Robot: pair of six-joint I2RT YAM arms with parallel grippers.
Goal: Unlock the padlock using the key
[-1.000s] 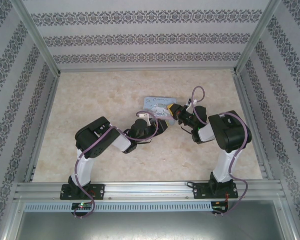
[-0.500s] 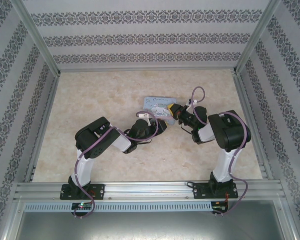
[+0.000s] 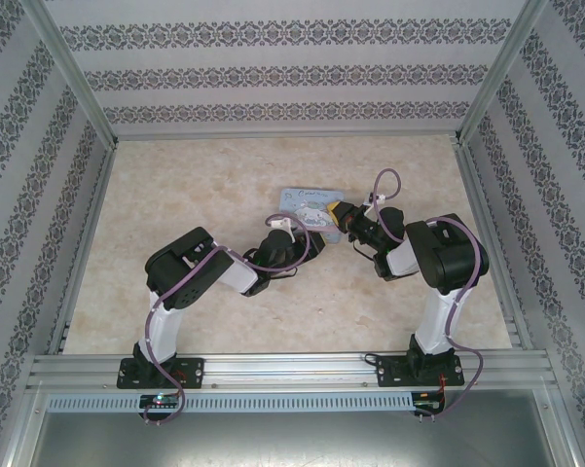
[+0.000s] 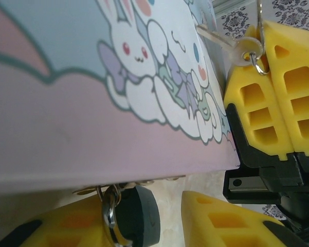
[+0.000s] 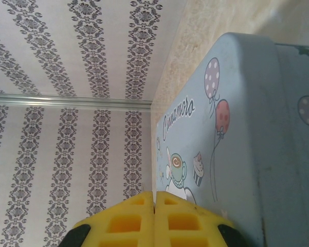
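The padlock (image 4: 136,218), dark blue-teal with a silvery shackle (image 4: 109,216), hangs from the hasp on the front edge of the light-blue cartoon tin (image 4: 67,103). My left gripper (image 4: 162,218) is open and straddles the padlock. The padlock rests against the left finger (image 4: 46,231), and a gap of table shows before the right finger (image 4: 221,221). My right gripper (image 4: 262,31) is shut on the key (image 4: 221,41), a small silvery key on a ring, held over the tin's corner. In the right wrist view its fingers (image 5: 128,221) are pressed together beside the tin (image 5: 247,128). In the top view both grippers, left (image 3: 313,241) and right (image 3: 339,216), meet at the tin (image 3: 307,199).
The tin lies on a marbled beige table (image 3: 175,195) inside a frame of aluminium posts (image 3: 73,73) with patterned walls. Open tabletop lies to the left of the tin and behind it. The two arms crowd the tin's near side.
My left gripper has crept slightly toward the tin's front edge. The right arm and the tin have not moved.
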